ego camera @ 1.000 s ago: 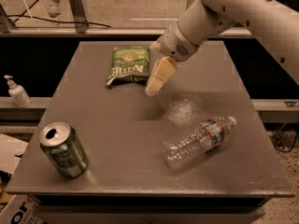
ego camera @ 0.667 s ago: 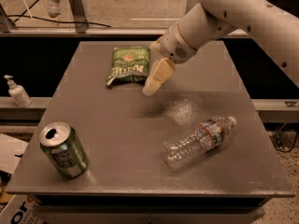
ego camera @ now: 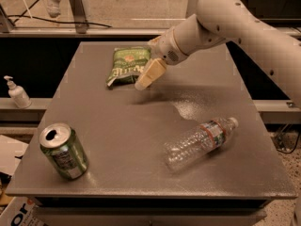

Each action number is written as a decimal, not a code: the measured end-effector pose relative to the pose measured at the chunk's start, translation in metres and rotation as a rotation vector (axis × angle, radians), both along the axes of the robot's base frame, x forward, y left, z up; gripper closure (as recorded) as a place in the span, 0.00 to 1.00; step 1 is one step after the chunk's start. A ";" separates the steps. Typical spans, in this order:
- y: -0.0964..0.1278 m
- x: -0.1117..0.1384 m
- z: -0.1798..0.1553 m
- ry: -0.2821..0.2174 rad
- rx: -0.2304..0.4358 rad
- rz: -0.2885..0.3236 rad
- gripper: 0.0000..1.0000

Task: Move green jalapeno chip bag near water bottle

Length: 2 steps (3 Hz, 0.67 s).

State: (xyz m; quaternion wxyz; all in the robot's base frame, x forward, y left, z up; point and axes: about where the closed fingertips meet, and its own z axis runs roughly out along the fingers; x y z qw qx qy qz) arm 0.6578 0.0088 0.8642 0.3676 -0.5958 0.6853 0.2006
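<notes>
The green jalapeno chip bag (ego camera: 128, 65) lies flat on the far left-centre part of the grey table (ego camera: 117, 140). My gripper (ego camera: 146, 77) hangs just above the table at the bag's right lower corner, its beige fingers pointing down and left, nothing seen held. The water bottle (ego camera: 201, 142) lies on its side at the right front, white cap toward the right, well apart from the bag and the gripper.
A green soda can (ego camera: 63, 150) stands at the table's front left corner. A small white pump dispenser (ego camera: 18, 93) stands on a ledge left of the table. A rail and glass wall run behind the table.
My gripper has moved left and a little lower, closer to the chip bag's right edge. The bag, bottle and can have not moved.
</notes>
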 end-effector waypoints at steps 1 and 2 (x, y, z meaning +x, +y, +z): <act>-0.002 0.019 -0.006 -0.030 0.015 -0.044 0.16; 0.000 0.029 -0.013 -0.049 0.024 -0.060 0.39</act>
